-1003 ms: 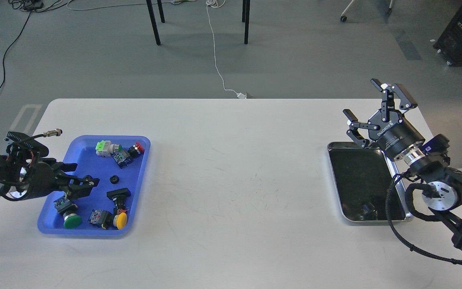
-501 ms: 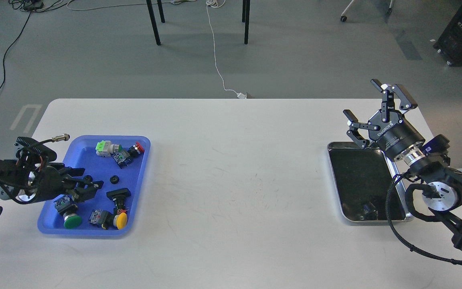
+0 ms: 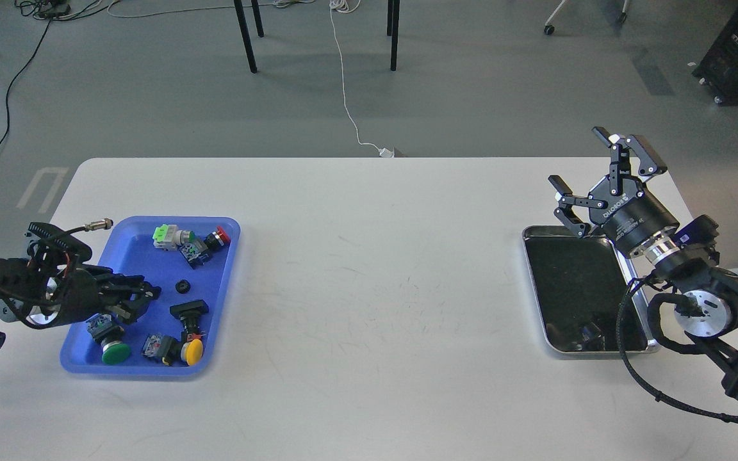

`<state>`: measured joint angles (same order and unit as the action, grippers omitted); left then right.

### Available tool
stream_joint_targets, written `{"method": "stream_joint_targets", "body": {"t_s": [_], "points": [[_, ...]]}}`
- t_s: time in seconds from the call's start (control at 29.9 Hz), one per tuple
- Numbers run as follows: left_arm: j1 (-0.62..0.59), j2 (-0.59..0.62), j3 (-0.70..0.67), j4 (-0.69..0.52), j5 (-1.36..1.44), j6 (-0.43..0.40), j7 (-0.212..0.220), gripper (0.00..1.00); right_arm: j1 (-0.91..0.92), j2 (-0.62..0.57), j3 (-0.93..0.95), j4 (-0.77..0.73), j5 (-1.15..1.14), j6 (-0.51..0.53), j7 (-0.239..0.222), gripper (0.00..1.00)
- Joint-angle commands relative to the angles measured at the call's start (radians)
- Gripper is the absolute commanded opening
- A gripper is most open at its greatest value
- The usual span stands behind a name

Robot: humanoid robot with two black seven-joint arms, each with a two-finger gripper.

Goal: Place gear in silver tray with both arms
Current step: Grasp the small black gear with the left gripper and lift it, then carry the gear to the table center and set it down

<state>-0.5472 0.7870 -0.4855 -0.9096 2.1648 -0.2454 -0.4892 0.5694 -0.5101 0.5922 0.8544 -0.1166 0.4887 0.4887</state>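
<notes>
The gear (image 3: 182, 285) is a small black ring lying in the middle of the blue plastic tray (image 3: 132, 250) on the left. My left gripper (image 3: 141, 297) hovers low over that tray, just left of the gear, with its fingers slightly apart and a second small black ring between them. The silver tray (image 3: 533, 288) lies at the right of the white table, its dark bottom bare. My right gripper (image 3: 590, 179) is open and empty, raised over the silver tray's far edge.
The blue tray also holds several push-button switches: green (image 3: 114, 351), yellow (image 3: 194, 350), red (image 3: 220, 236) and a green-white one (image 3: 165, 234). A black switch (image 3: 189, 310) lies just below the gear. My right arm's cables (image 3: 638, 333) overlap the silver tray's right side.
My left gripper has moved a little down, and its fingers have drawn closer together. The right arm and the gear have not moved.
</notes>
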Motion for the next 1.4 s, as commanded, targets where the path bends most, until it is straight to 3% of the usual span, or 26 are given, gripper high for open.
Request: {"method": "stream_joint_targets", "body": {"t_s": [0.0, 0.23, 0.37, 0.53, 0.67, 0.8, 0.97, 1.37], "points": [[0.0, 0.001, 0.001, 0.001, 0.001, 0.0, 0.001, 0.13, 0.0, 0.001, 0.0, 0.0, 0.0, 0.0, 0.0, 0.99], [-0.013, 0.003, -0.001, -0.002, -0.002, 0.021, 0.001, 0.1, 0.001, -0.001, 0.0, 0.002, 0.0, 0.0, 0.0, 1.0], [-0.094, 0.008, -0.001, -0.049, -0.008, 0.009, 0.001, 0.1, 0.003, -0.001, 0.001, 0.002, 0.0, 0.0, 0.0, 0.99], [-0.194, 0.04, -0.001, -0.214, -0.022, -0.02, 0.001, 0.11, 0.006, -0.016, 0.001, 0.002, 0.0, 0.0, 0.0, 0.99], [-0.272, 0.041, 0.001, -0.366, -0.004, -0.115, 0.001, 0.11, 0.004, -0.025, 0.002, 0.003, 0.0, 0.0, 0.0, 0.99], [-0.382, -0.113, 0.073, -0.381, 0.017, -0.189, 0.001, 0.11, 0.003, -0.041, 0.001, 0.002, 0.0, 0.0, 0.0, 0.99], [-0.499, -0.302, 0.231, -0.319, 0.017, -0.195, 0.001, 0.11, 0.035, -0.05, 0.001, 0.003, 0.0, 0.0, 0.0, 0.99], [-0.563, -0.713, 0.375, -0.031, 0.017, -0.195, 0.001, 0.11, 0.262, -0.027, -0.115, -0.003, -0.001, 0.0, 0.0, 0.99]]}}
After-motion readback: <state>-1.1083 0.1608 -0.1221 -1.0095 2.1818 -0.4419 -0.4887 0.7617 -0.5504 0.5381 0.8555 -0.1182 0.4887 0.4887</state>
